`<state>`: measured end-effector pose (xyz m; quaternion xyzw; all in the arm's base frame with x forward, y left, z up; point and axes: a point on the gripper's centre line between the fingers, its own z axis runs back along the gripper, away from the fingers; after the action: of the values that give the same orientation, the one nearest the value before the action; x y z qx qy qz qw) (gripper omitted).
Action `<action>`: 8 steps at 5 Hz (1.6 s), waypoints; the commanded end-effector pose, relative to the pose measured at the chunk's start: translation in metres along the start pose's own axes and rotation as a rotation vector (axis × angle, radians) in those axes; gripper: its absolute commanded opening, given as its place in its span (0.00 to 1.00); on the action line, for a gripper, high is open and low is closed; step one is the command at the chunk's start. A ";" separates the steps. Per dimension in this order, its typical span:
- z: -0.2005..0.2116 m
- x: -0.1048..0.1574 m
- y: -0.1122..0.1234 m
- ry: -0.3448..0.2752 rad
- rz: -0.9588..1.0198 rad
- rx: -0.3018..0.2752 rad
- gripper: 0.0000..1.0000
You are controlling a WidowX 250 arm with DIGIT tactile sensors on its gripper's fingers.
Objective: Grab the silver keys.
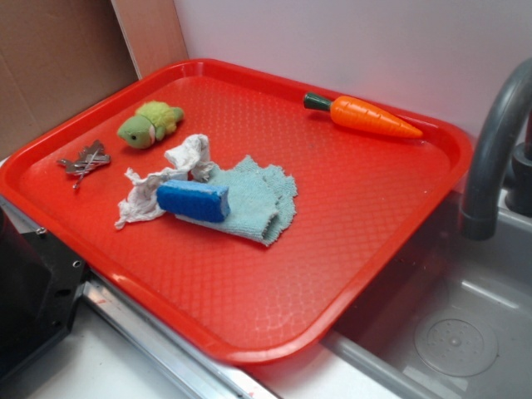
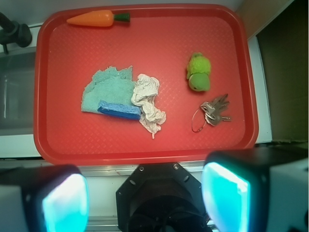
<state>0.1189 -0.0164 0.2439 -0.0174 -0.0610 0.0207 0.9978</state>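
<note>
The silver keys point(image 1: 83, 162) lie flat on a ring near the left rim of the red tray point(image 1: 332, 224), just in front of a green plush toy point(image 1: 150, 125). In the wrist view the keys point(image 2: 215, 112) sit at the right of the tray point(image 2: 164, 53), below the plush point(image 2: 198, 72). My gripper point(image 2: 145, 198) hangs high above the tray's near edge. It is open, its cyan pads point(image 2: 65, 203) wide apart with nothing between them. The gripper does not show in the exterior view.
A blue sponge point(image 2: 119, 110) lies on a teal cloth point(image 2: 106, 89) beside a crumpled white rag point(image 2: 147, 101) mid-tray. A toy carrot point(image 2: 96, 18) lies at the far rim. A grey faucet point(image 1: 490, 150) and sink point(image 1: 465, 332) flank the tray. The black robot base point(image 2: 159, 198) is below.
</note>
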 end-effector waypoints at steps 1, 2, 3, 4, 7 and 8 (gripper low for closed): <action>0.000 0.000 0.000 0.000 0.000 0.000 1.00; -0.027 0.007 0.019 -0.029 0.095 0.028 1.00; -0.043 0.007 0.038 -0.057 0.137 0.136 1.00; -0.080 0.012 0.052 -0.019 0.176 0.138 1.00; -0.151 0.007 0.087 -0.121 0.356 0.186 1.00; -0.169 0.014 0.097 -0.172 0.463 0.165 1.00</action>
<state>0.1472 0.0685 0.0700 0.0482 -0.1267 0.2459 0.9598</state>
